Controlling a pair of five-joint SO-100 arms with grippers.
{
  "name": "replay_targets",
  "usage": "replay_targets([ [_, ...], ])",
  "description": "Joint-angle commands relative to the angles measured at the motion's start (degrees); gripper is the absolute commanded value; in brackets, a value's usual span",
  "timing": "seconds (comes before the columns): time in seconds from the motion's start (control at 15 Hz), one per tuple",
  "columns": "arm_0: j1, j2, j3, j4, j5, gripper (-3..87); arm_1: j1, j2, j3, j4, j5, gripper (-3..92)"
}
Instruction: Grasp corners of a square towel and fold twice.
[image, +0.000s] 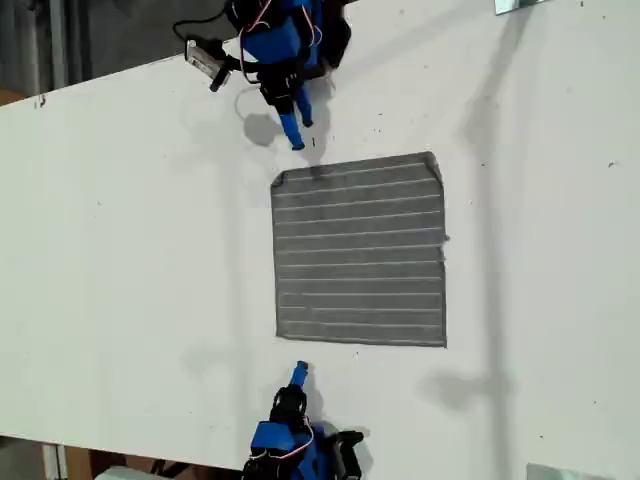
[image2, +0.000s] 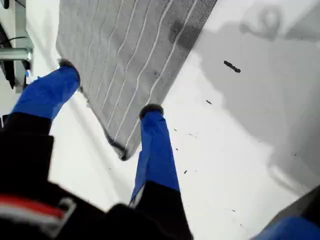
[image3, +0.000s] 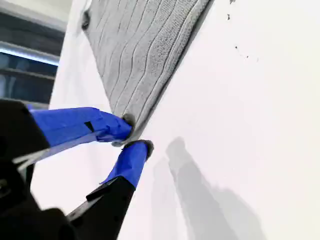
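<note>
Exterior view: white surface (image: 120, 250). Grey striped towel (image: 360, 250) lies flat, a little right of centre. One arm (image: 285, 45) sits at the top edge and another arm (image: 295, 440) at the bottom edge, each blue tip just off a left-hand towel corner. The top arm is my first, the bottom arm my second.

First wrist view: my first end effector (image2: 107, 87) is wide open, holding nothing, jaws straddling a towel corner (image2: 121, 152).

Second wrist view: my second end effector (image3: 136, 132) is almost closed at another corner (image3: 119, 143). I cannot tell whether cloth is pinched.
</note>
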Motion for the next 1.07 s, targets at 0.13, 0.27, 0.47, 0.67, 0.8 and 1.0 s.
replay_targets([
  [0.13, -16.0, 0.44, -0.35, 0.18, -25.58, 10.5, 24.96, -0.62, 5.45, -5.62, -22.41, 8.0],
  [0.27, -22.59, 0.44, -1.23, 0.79, -17.75, 11.4, 24.17, -0.62, 5.45, -5.54, -22.5, 8.1],
  [0.47, -15.91, 0.44, -0.7, -1.14, -17.67, 10.1, 22.41, -0.62, 5.63, -7.21, -24.35, 10.8],
  [0.67, -11.78, -1.76, -2.99, -0.53, -20.92, 10.6, 18.02, -7.91, 0.88, -14.77, -29.62, 19.4],
  [0.8, -2.02, -18.19, -11.25, -7.82, -24.7, 10.1, 9.93, -32.43, -11.87, -22.32, -30.94, 26.8],
  [1.0, 2.64, -72.16, -36.83, -9.14, -23.91, 10.5, -3.6, -63.28, -26.19, -27.69, -28.74, 30.5],
])
